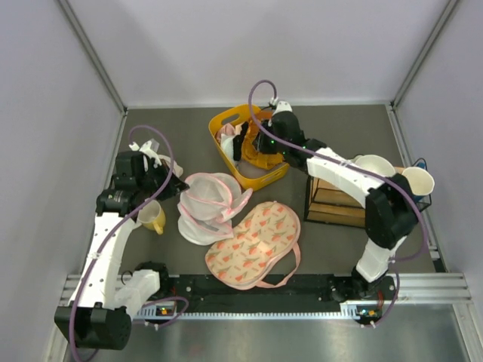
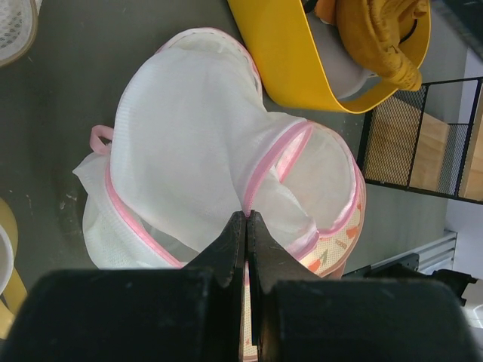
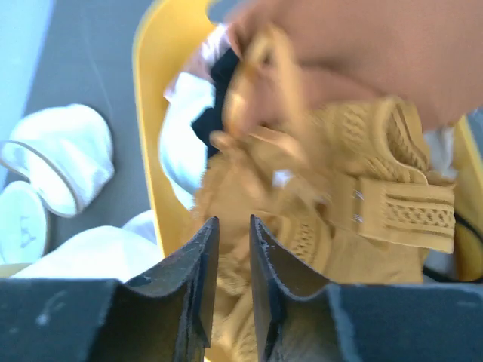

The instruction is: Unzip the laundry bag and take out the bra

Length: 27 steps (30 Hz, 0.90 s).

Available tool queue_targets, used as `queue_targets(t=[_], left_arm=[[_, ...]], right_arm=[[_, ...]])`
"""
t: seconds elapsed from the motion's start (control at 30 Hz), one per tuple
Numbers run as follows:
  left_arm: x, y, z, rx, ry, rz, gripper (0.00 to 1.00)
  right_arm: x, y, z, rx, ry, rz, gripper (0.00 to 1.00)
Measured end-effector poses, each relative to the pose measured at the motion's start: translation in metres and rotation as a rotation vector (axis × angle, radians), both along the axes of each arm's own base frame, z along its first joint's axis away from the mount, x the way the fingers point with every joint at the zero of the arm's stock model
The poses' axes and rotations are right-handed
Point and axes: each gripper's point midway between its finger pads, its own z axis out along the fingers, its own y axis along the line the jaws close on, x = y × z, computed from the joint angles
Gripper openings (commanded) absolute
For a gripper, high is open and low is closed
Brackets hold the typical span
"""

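The laundry bag [image 1: 211, 204] lies unzipped at the table's middle, its two white mesh domes and pink zipper edge spread apart; it fills the left wrist view [image 2: 189, 136]. My left gripper [image 1: 175, 183] is shut on the pink zipper edge where the domes meet [image 2: 247, 213]. The burnt-orange bra [image 1: 263, 154] lies in the yellow basket [image 1: 226, 121] and also shows in the left wrist view [image 2: 377, 30]. My right gripper [image 1: 253, 147] hovers over the basket, its jaws a narrow gap apart [image 3: 234, 222] just above the bra [image 3: 362, 196], which is partly blurred.
A cream peanut-shaped pouch with red print [image 1: 253, 241] lies in front of the bag. A black wire rack with a wooden base [image 1: 332, 200] stands at the right with two cups [image 1: 375, 164]. A yellow mug [image 1: 153, 217] sits by the left arm. The basket also holds white and dark laundry.
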Motion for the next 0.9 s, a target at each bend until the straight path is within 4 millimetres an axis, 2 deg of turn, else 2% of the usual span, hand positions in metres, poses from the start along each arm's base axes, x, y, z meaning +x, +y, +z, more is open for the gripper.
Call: queue_targets(t=[0.03, 0.07, 0.2, 0.27, 0.33, 0.43, 0.57, 0.7, 0.8, 0.9], left_arm=[[0.000, 0.000, 0.000, 0.000, 0.000, 0.000, 0.00], [-0.001, 0.000, 0.000, 0.001, 0.001, 0.000, 0.00], [-0.001, 0.000, 0.000, 0.002, 0.001, -0.002, 0.00], [-0.001, 0.000, 0.000, 0.002, 0.002, -0.002, 0.00], [-0.001, 0.000, 0.000, 0.002, 0.002, -0.001, 0.00], [-0.001, 0.000, 0.000, 0.002, 0.002, 0.000, 0.00], [-0.001, 0.001, -0.001, 0.003, 0.004, 0.000, 0.00], [-0.004, 0.002, -0.003, 0.011, 0.024, 0.000, 0.00], [-0.005, 0.003, -0.004, 0.015, 0.029, 0.002, 0.00], [-0.005, 0.003, -0.004, 0.015, 0.032, 0.002, 0.00]], right_arm=[[0.000, -0.003, 0.017, 0.010, -0.036, -0.002, 0.37], [0.000, -0.005, 0.034, 0.020, -0.071, -0.006, 0.40], [0.013, -0.006, 0.083, 0.031, -0.182, -0.020, 0.41], [0.029, -0.002, 0.099, 0.033, -0.225, -0.033, 0.40], [0.049, 0.004, 0.103, 0.026, -0.249, -0.052, 0.40], [0.079, 0.010, 0.084, 0.000, -0.240, -0.083, 0.40], [0.121, 0.012, 0.020, -0.074, -0.163, -0.126, 0.39], [0.147, 0.023, -0.042, -0.119, -0.075, -0.118, 0.39], [0.148, 0.029, -0.053, -0.108, -0.040, -0.093, 0.40], [0.146, 0.036, -0.042, -0.073, -0.041, -0.065, 0.43]])
